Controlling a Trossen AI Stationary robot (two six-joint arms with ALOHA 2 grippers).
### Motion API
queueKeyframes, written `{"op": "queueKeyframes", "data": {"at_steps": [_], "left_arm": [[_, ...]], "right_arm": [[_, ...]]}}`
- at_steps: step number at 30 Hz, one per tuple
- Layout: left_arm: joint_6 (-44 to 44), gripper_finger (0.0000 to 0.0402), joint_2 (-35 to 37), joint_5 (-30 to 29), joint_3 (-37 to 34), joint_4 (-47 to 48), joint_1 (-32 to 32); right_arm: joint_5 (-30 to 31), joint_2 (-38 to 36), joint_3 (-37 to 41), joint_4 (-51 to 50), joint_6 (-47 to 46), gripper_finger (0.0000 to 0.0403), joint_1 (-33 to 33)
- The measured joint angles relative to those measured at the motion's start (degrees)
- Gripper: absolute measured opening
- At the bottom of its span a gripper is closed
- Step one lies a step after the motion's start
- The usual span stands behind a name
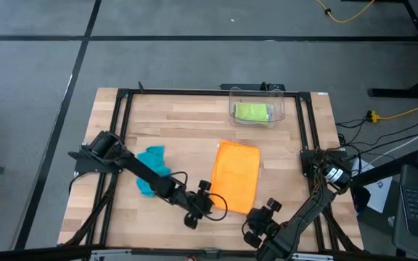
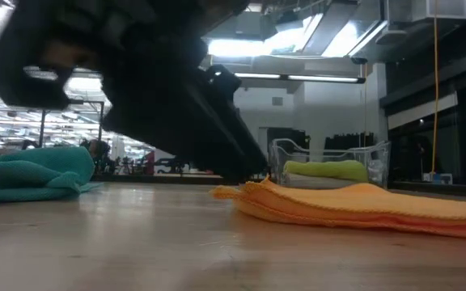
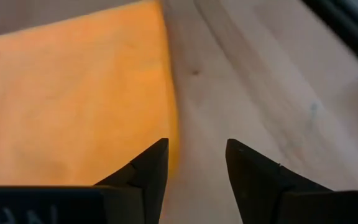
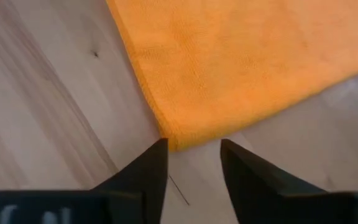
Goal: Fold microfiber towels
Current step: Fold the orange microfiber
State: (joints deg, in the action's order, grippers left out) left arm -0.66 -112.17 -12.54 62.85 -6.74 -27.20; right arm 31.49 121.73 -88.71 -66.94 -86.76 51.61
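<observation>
A wooden table (image 1: pixel 194 138) with a black metal frame (image 1: pixel 125 116) stands on a grey floor (image 1: pixel 42 80). A clear plastic bin (image 1: pixel 257 106) sits near the table's far edge. Yellow cable (image 1: pixel 394 112) lies on the floor beside the table's right edge.

No text, label, brand, number or sign can be read. Pale marks on the left tool (image 3: pixel 194 180) are cut off and unreadable.

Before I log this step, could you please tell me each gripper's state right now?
Left gripper: open, empty, at the orange towel's edge.
Right gripper: open, empty, at the orange towel's corner.
</observation>
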Motion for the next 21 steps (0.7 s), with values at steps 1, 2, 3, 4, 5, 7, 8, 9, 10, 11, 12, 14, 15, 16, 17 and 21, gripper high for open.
{"op": "queueKeyframes", "data": {"at_steps": [1,2,3,4,5,7,8,9,10,11,12,14,15,16,17,21], "left_arm": [[0.27,0.0155,-0.1,-1.24,0.0,-0.01,0.02],[0.68,0.0156,-0.1,-2.73,0.0,0.1,0.02],[1.07,0.0156,-0.1,-3.81,0.0,-0.23,0.06],[1.31,0.0156,-0.06,-4.79,0.0,-0.39,0.14],[1.33,0.0156,-0.04,-5.47,0.0,-0.42,0.24],[1.47,0.0156,-0.04,-5.6,0.0,0.01,0.64],[1.46,0.0156,-0.08,-5.4,0.0,0.61,0.87],[1.45,0.0157,-0.38,-4.73,0.0,0.79,1.18],[1.44,0.0157,-0.73,-4.02,0.0,0.98,1.43],[1.46,0.0157,-0.87,-4.01,0.0,1.57,1.46],[1.53,0.0157,-0.87,-3.94,-0.02,1.67,1.48],[2.48,0.0157,-0.7,-3.95,0.06,1.24,1.44],[2.72,0.0157,-0.69,-3.95,0.07,1.44,1.3],[2.77,0.0157,-0.71,-3.92,0.07,1.87,1.18],[2.76,0.0157,-0.72,-3.88,0.07,2.17,1.17],[2.51,0.0157,-0.71,-4.27,0.07,4.74,1.26]], "right_arm": [[-0.07,0.0,0.0,0.08,0.0,0.0154,-0.05],[-0.06,0.0,0.0,0.13,0.0,0.0167,-0.07],[-0.04,0.0,-0.03,0.1,0.01,0.0181,-0.15],[0.06,0.0,-0.16,0.03,0.2,0.0195,-0.19],[0.2,0.0,-0.23,0.24,0.53,0.0208,-0.22],[0.26,0.0,-0.22,1.13,2.71,0.0229,-0.23],[0.2,0.0,-0.22,1.58,4.38,0.0237,-0.23],[0.05,0.0,-0.22,2.09,6.24,0.0244,-0.23],[-0.26,0.0,-0.22,2.59,7.94,0.0248,-0.25],[-0.35,0.0,-0.22,2.98,9.62,0.025,-0.23],[-0.28,0.0,-0.22,3.22,10.99,0.0251,-0.23],[0.33,0.0,-0.22,3.63,13.72,0.0252,-0.23],[0.34,0.0,-0.16,4.0,14.73,0.0252,-0.29],[0.33,0.0,-0.03,4.6,15.59,0.0252,-0.38],[0.35,0.0,0.04,4.95,16.43,0.0252,-0.46],[0.33,0.0,0.11,5.38,16.61,0.0252,-1.12]]}}
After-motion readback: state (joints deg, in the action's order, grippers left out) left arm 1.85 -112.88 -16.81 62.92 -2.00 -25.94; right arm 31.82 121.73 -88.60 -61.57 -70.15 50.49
